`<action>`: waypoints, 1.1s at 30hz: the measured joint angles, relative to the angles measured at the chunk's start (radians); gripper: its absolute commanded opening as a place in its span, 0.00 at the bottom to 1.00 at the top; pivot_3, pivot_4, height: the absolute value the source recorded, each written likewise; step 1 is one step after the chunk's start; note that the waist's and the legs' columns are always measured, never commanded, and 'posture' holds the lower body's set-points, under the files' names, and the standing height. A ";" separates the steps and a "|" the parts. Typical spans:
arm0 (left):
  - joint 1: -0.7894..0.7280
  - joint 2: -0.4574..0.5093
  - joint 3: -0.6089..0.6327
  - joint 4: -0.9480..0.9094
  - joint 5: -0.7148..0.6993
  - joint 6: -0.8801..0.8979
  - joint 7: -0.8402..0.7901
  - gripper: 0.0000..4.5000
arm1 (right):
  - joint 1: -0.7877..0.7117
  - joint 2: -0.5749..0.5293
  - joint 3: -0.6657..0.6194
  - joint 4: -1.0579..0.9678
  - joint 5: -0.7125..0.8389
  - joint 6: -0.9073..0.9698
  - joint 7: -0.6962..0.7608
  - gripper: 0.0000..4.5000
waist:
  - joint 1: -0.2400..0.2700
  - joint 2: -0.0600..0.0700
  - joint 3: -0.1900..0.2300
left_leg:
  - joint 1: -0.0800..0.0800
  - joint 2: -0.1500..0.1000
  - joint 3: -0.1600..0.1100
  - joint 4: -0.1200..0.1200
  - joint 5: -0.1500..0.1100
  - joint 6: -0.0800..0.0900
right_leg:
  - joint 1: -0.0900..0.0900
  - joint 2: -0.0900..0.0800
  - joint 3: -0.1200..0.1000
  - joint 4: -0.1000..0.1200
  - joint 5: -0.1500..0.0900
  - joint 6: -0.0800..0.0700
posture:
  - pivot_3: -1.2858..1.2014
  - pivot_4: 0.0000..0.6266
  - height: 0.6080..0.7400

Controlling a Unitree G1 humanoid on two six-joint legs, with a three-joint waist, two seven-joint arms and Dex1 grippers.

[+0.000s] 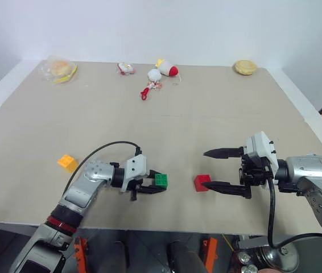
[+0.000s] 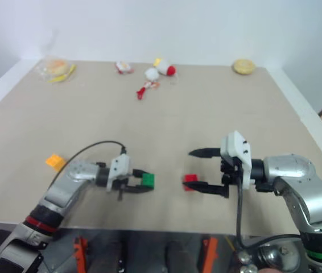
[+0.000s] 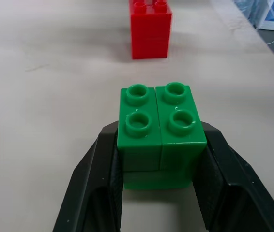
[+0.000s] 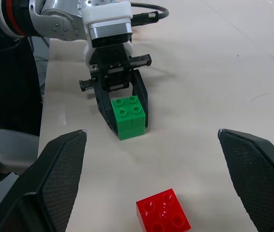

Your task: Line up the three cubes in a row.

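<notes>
My left gripper [image 1: 159,184] is shut on the green cube [image 1: 161,180], one black finger [image 3: 96,174] on each side of it, down near the tabletop close to the front edge. The red cube [image 1: 202,182] rests on the table a short way to the right of the green cube, apart from it. My right gripper [image 1: 208,169] hangs open and wide, pointing left, with its fingers well above the red cube and not gripping it. The yellow-orange cube [image 1: 67,162] lies alone at the front left.
At the back of the beige table [image 1: 166,125] lie red-and-white plush toys [image 1: 162,70], a small red-and-white item [image 1: 126,68], a bagged yellow food item [image 1: 59,70] at the left corner and a round yellow one [image 1: 244,67] at the right. The table's front edge [image 1: 161,227] is close.
</notes>
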 measured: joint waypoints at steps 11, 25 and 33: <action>-0.055 -0.009 -0.019 0.050 0.020 -0.029 -0.042 0.30 | 0.003 -0.005 0.000 -0.009 0.004 0.002 -0.017 1.00 | 0.000 0.000 0.000 | 0.000 0.000 0.000 0.000 0.000 0.000 | 0.000 0.000 0.000 0.000 0.000 0.000 | 0.52 0.24 0.98; -0.073 -0.029 -0.022 0.084 0.029 -0.012 -0.085 0.83 | 0.028 -0.007 -0.003 -0.025 0.018 0.002 -0.036 1.00 | 0.000 0.000 0.000 | 0.000 0.000 0.000 0.000 0.000 0.000 | 0.000 0.000 0.000 0.000 0.000 0.000 | 0.52 0.24 0.98; -0.073 -0.026 -0.010 0.066 -0.006 0.025 -0.099 1.00 | 0.026 -0.016 -0.003 -0.025 0.021 0.002 -0.035 1.00 | 0.000 0.000 0.000 | 0.000 0.000 0.000 0.001 0.000 0.000 | 0.000 0.000 0.000 0.000 0.000 0.000 | 0.52 0.24 0.98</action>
